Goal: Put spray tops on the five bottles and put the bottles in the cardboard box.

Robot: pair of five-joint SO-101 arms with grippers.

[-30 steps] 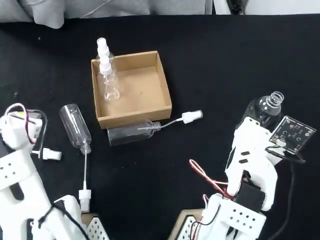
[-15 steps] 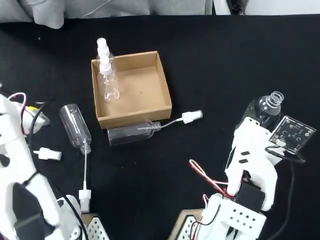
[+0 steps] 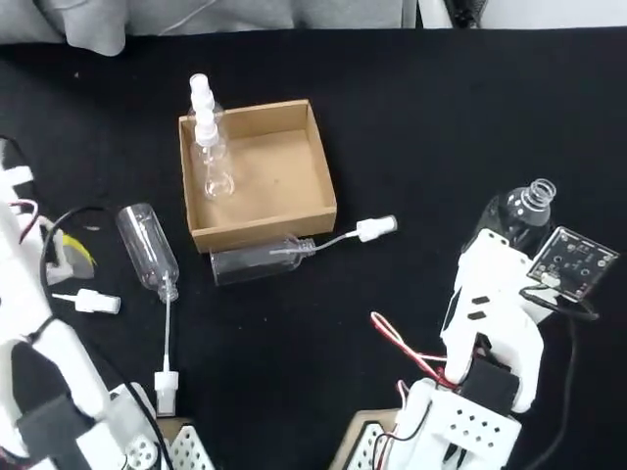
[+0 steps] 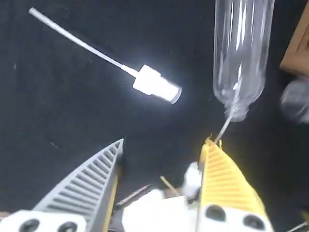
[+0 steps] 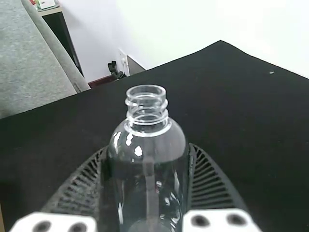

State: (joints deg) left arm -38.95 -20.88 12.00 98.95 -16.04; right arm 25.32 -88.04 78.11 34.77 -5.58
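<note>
My right gripper [image 5: 147, 179] is shut on an upright, uncapped clear bottle [image 5: 147, 150], held at the table's right side [image 3: 524, 211]. My left gripper [image 4: 164, 147] hangs open above a loose spray top [image 4: 157, 87] with a long tube; that spray top [image 3: 90, 302] lies near the left edge. Beside it lies a clear bottle [image 3: 147, 247] with a tube in its neck and the tube's spray top [image 3: 166, 385] pulled far out. Another bottle [image 3: 257, 261] lies in front of the cardboard box [image 3: 318, 176], its spray top [image 3: 376, 228] also drawn out. Capped bottles [image 3: 212, 152] stand in the box's left side.
A grey cloth [image 3: 98, 20] lies along the back edge of the black table. Red wires [image 3: 402, 343] loop out from the right arm's base. Open black tabletop lies between the two arms and behind the box on the right.
The left arm has come down a little and turned its gripper, which now hangs just behind the loose spray top. The right arm and its bottle have kept still.
</note>
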